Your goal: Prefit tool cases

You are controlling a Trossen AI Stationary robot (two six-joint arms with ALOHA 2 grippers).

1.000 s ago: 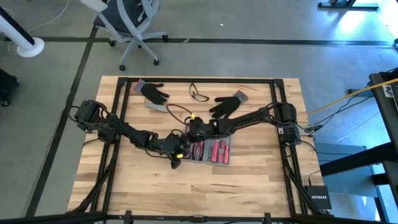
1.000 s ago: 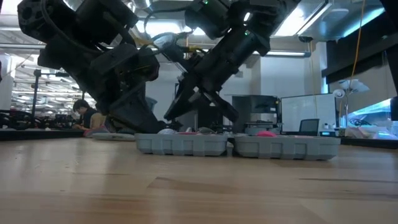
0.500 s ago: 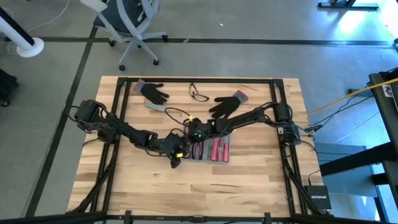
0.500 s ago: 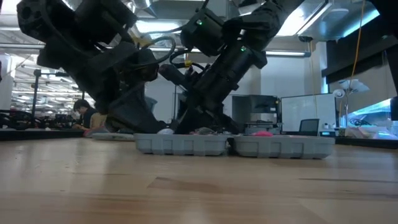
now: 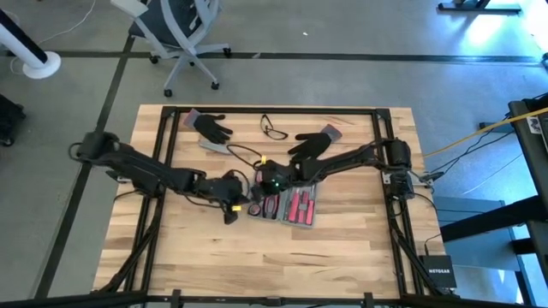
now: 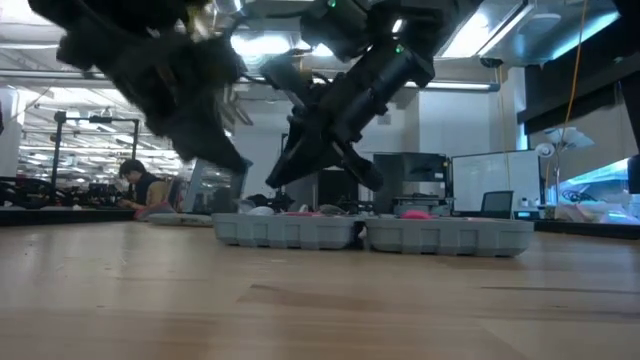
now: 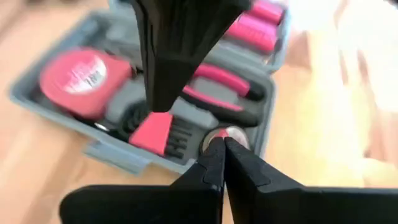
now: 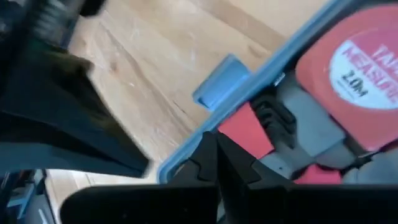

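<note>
The blue-grey tool case (image 5: 289,207) lies open and flat on the wooden table, its recesses holding a red tape measure (image 7: 84,73) and pink-handled pliers (image 7: 217,81). My left gripper (image 5: 229,214) is shut and hangs in the air just off the case's left end (image 7: 112,155), its fingertips (image 7: 222,149) over the case's corner. My right gripper (image 5: 257,200) is shut and slants down over the same end, above a red piece (image 8: 245,127) by the rim (image 8: 292,46). In the low view its tips (image 6: 275,182) stand clear above the case (image 6: 370,232).
Two black gloves (image 5: 210,127) (image 5: 310,145), a pair of glasses (image 5: 274,130) and a small grey bar (image 5: 214,145) lie toward the far edge. Bare wood lies between the case and the near edge. A blue latch (image 8: 221,84) sticks out from the case's rim.
My left gripper has risen and drawn back toward the table's left edge, rolling a little. My right gripper dipped down to the case and came back up. The case has slid slightly toward the left and turned a little.
</note>
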